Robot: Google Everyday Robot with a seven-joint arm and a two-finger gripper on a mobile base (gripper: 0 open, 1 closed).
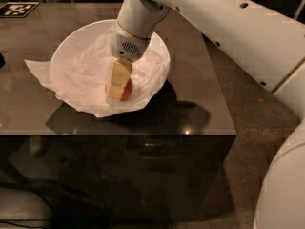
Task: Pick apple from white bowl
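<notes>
The white bowl [155,49] stands on the dark table, lined with crumpled white paper. The red-orange apple [127,90] lies at the bowl's near side, mostly hidden. My gripper [117,84] reaches down at a slant into the bowl from the white arm. Its yellowish end sits right against the apple's left front and covers most of it. The apple rests low in the bowl on the paper.
The paper liner [40,70] spills over the bowl's left and front rim onto the glossy dark table [200,104]. The table's front edge runs just below the bowl. A black-and-white marker tag [16,8] lies at the far left corner. Carpet lies to the right.
</notes>
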